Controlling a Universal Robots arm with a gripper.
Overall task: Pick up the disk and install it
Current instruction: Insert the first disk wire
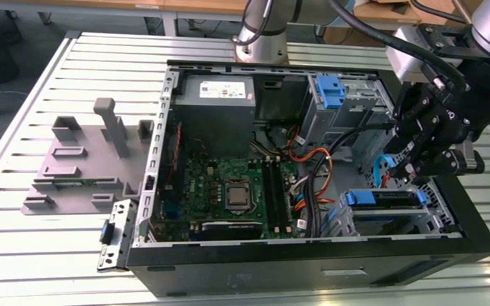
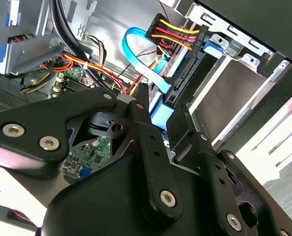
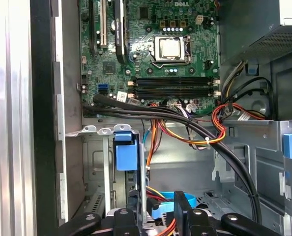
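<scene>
Blue plastic at both ends marks the disk [image 1: 385,199] for me: it stands on edge in the drive cage [image 1: 390,223], at about four o'clock of the open case [image 1: 313,262] in the exterior view, well apart from the bare blue bracket [image 1: 328,92] up at one o'clock. In the first wrist view I take the blue tab [image 3: 125,150] to be the end of its carrier that faces the motherboard [image 3: 170,54]. The gripper [image 1: 411,171] hangs just above the cage, close over the disk's upper edge. In both wrist views its fingers [image 3: 185,216] stand apart, with loose wiring visible through the gap, so I read them as released and grasping nothing. I cannot tell from here whether the disk is fully home in its rails. My judgement is that the work at hand is the seating itself, and doing it well means staying square to the cage and pressing straight along the rails, never at a slant, so the carrier does not bind. What worries me is the blue data cable [image 2: 145,66] and the bundle of power leads [image 2: 173,32], both lying just beside the fingertips; a finger could snag or pinch them against the metal wall. I would go slowly and watch the second wrist view for any wire shifting.
</scene>
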